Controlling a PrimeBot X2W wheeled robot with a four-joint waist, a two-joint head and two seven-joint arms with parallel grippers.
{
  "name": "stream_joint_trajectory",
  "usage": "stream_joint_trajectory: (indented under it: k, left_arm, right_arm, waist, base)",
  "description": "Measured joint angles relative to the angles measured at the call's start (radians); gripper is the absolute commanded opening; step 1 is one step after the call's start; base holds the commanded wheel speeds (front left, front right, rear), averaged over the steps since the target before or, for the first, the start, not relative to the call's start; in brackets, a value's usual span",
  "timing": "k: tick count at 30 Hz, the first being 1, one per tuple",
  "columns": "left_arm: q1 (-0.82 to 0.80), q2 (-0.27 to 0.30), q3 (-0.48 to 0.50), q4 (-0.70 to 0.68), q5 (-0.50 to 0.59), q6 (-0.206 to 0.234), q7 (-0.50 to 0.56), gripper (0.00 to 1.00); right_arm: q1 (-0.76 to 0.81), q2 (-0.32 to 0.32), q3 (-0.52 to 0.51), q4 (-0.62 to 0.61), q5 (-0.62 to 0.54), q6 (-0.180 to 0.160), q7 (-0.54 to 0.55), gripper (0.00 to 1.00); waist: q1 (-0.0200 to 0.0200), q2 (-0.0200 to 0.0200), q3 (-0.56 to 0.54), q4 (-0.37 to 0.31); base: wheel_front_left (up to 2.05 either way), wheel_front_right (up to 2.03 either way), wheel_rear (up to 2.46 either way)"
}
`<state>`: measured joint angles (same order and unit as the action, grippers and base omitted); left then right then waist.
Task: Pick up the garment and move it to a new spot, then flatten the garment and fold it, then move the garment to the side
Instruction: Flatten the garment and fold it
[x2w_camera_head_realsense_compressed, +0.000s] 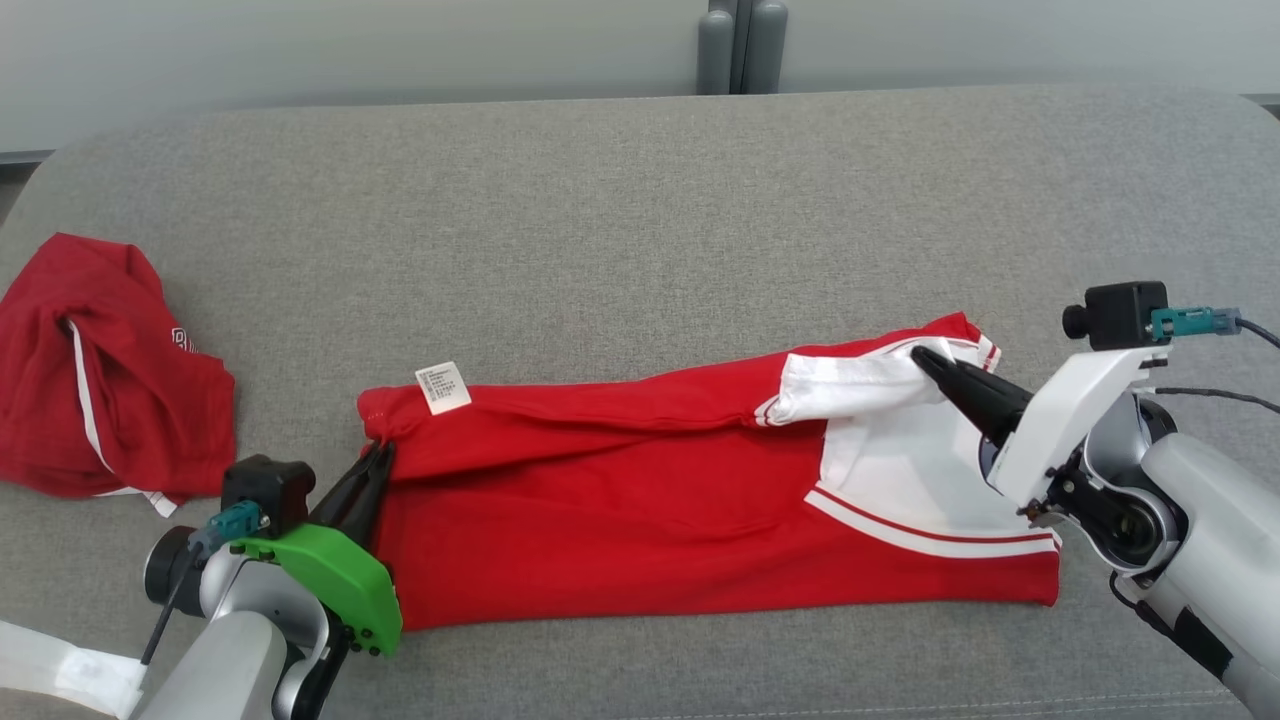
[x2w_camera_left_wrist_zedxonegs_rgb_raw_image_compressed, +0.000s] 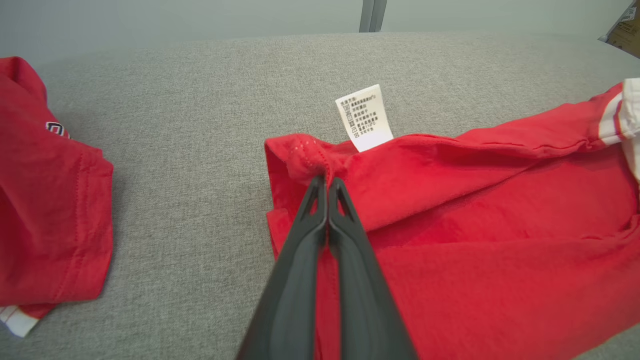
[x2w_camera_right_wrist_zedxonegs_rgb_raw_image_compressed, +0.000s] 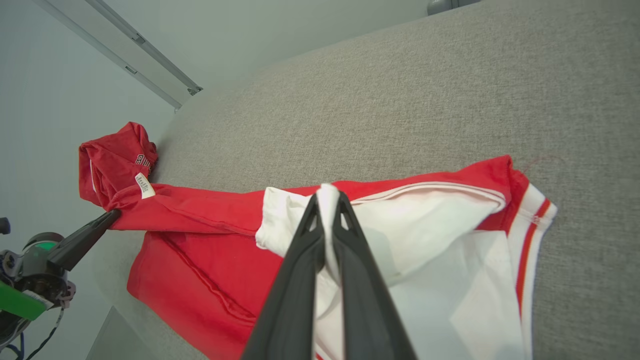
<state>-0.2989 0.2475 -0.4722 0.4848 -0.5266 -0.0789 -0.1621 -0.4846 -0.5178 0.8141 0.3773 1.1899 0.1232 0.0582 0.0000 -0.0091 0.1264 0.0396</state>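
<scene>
The garment (x2w_camera_head_realsense_compressed: 650, 500) is a red shirt with a white striped end, spread lengthwise across the grey cushion with its far edge folded toward me. A white care label (x2w_camera_head_realsense_compressed: 443, 387) sticks up near its left end. My left gripper (x2w_camera_head_realsense_compressed: 378, 458) is shut on the red hem at the left corner; in the left wrist view its fingertips (x2w_camera_left_wrist_zedxonegs_rgb_raw_image_compressed: 327, 182) pinch bunched red cloth (x2w_camera_left_wrist_zedxonegs_rgb_raw_image_compressed: 450, 240). My right gripper (x2w_camera_head_realsense_compressed: 925, 358) is shut on the white cloth at the right end, and in the right wrist view white fabric (x2w_camera_right_wrist_zedxonegs_rgb_raw_image_compressed: 440, 240) shows between the gripper tips (x2w_camera_right_wrist_zedxonegs_rgb_raw_image_compressed: 328, 197).
A second red garment (x2w_camera_head_realsense_compressed: 100, 370) lies crumpled at the cushion's left edge, also seen in the left wrist view (x2w_camera_left_wrist_zedxonegs_rgb_raw_image_compressed: 45, 200). The grey cushion (x2w_camera_head_realsense_compressed: 640, 220) stretches bare behind the shirt. A grey post (x2w_camera_head_realsense_compressed: 742, 45) stands behind the back edge.
</scene>
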Motion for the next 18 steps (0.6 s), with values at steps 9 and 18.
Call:
stream_joint_trajectory:
  k: [9,18]
  left_arm:
    - [0.019,0.006,-0.005,-0.011,-0.007,0.001,0.013,0.0]
    - [0.046,0.009,-0.012,-0.018,-0.015,0.001,0.029,0.0]
  right_arm:
    - [0.067,-0.027,0.004,-0.035,0.054,0.0,0.002,0.0]
    - [0.123,-0.057,0.01,-0.054,0.076,0.0,-0.014,0.0]
  waist:
    - [-0.0001,0.0,-0.003,0.002]
    - [0.0,0.0,-0.003,0.007]
  base:
    - [0.0,0.0,0.0]
    - [0.0,0.0,0.0]
